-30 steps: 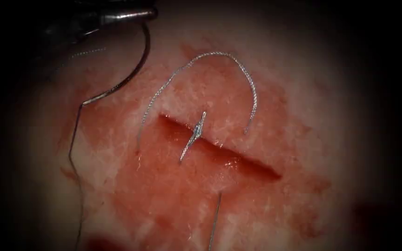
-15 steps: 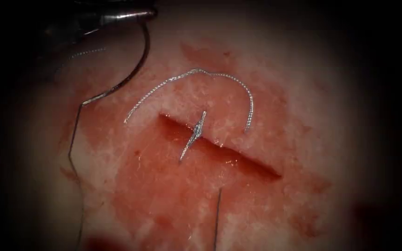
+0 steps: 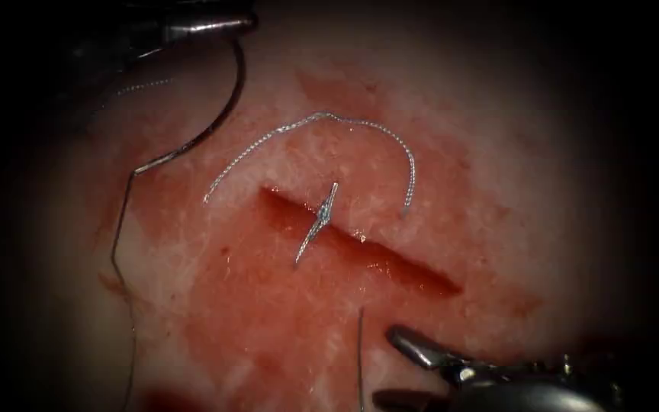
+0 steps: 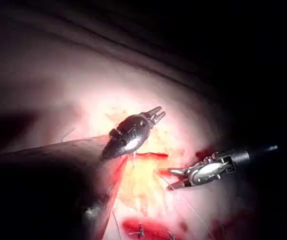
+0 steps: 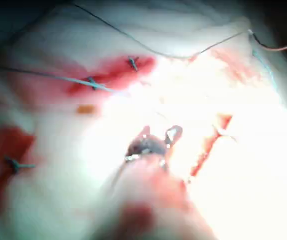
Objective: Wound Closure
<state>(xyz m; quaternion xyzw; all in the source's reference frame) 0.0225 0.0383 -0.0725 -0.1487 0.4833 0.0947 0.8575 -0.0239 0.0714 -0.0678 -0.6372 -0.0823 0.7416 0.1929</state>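
The cut (image 3: 390, 263) runs slantwise across the red-stained tissue (image 3: 284, 320), with one knotted stitch (image 3: 320, 220) over it. My left tool (image 3: 249, 21) is left of the cut, jaws shut on the needle (image 3: 226, 107) near the end away from the thread. The needle is out of the tissue. Its thread (image 3: 116, 252) trails down the left side. My right tool (image 3: 402, 374) is low on the right, open and holding nothing. The left wrist view has the left tool (image 4: 156, 115) and the open right tool (image 4: 176, 177). The right tool (image 5: 158, 134) stands beside the cut (image 5: 208, 145).
A loose length of thread (image 3: 322, 116) lies in an arc on the tissue, from left of the cut's upper end round to its right side. Another strand (image 3: 359, 358) runs down beside the right tool. Earlier stitches (image 5: 91, 82) sit in a second red cut.
The loose thread arc has sagged flatter and its left end has swung up and left. The right tool has come in at the lower right with open jaws. The left tool has not moved.
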